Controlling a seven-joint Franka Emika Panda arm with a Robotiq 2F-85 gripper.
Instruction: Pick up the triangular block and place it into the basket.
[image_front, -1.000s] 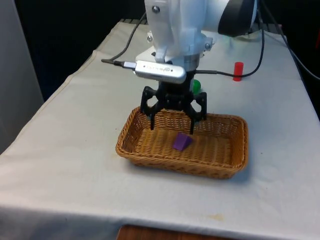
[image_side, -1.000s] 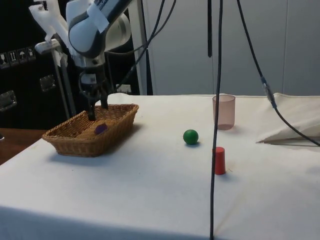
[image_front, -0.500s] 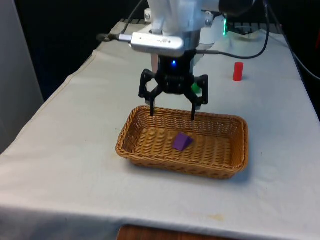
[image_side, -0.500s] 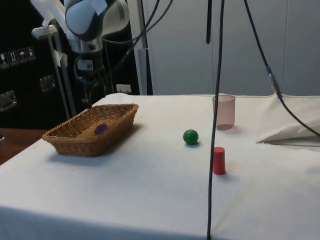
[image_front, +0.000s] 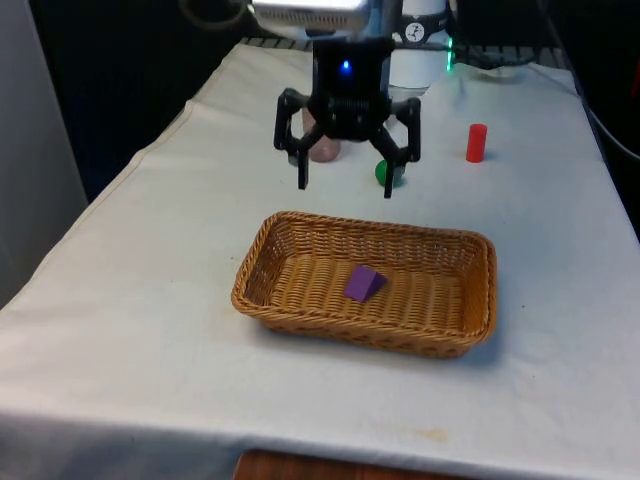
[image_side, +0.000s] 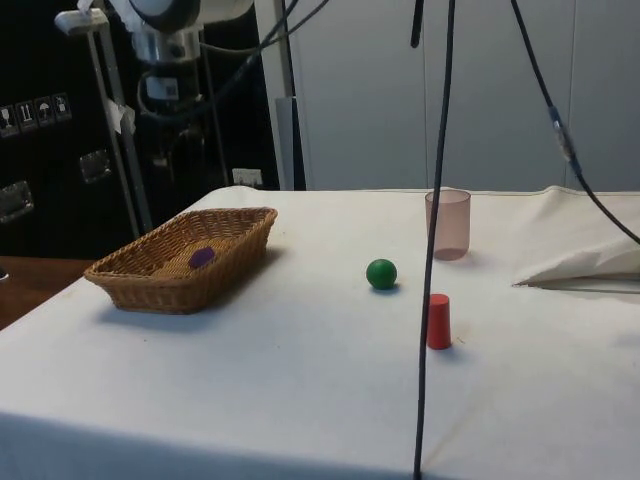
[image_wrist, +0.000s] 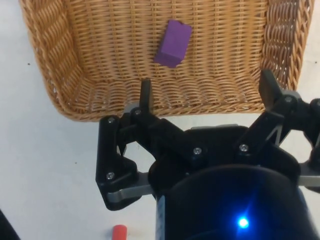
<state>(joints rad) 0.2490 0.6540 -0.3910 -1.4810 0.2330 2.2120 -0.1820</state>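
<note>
No readable text — nothing legible anywhere.

The purple triangular block lies on the woven floor of the basket, near the middle, its sloped face turned toward the front view's right. The basket is a shallow, rectangular tan wicker tray resting flat on the bench, with the block alone inside.

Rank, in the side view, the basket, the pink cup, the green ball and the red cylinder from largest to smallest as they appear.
1. basket
2. pink cup
3. red cylinder
4. green ball

The red cylinder stands nearer the camera than the ball, so their order is unsure.
</note>
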